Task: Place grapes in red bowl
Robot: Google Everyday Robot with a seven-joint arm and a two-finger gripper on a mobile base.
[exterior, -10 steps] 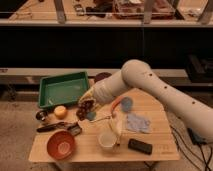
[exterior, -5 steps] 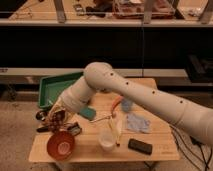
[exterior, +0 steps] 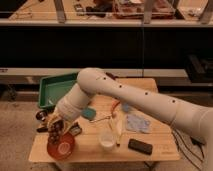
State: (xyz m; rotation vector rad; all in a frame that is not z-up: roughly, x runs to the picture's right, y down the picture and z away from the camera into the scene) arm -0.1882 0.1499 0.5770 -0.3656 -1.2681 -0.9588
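Note:
The red bowl (exterior: 62, 148) sits at the front left corner of the wooden table (exterior: 160, 152). My gripper (exterior: 55, 126) hangs just above the bowl's left rim, at the end of the white arm that reaches across from the right. It is shut on the grapes (exterior: 54, 135), a dark lumpy bunch dangling below the fingers over the bowl's edge. Whether the bunch touches the rim I cannot tell.
A green tray (exterior: 52, 90) lies at the back left. A white cup (exterior: 106, 140), a black flat device (exterior: 140, 146), a blue cloth (exterior: 138, 123), a teal sponge (exterior: 89, 114) and an orange-red piece (exterior: 115, 106) are spread over the table. Dark items (exterior: 42, 117) sit by the left edge.
The arm has swung left and toward the front, carrying the grapes from the table's middle to just above the red bowl's left rim. It has also dropped lower.

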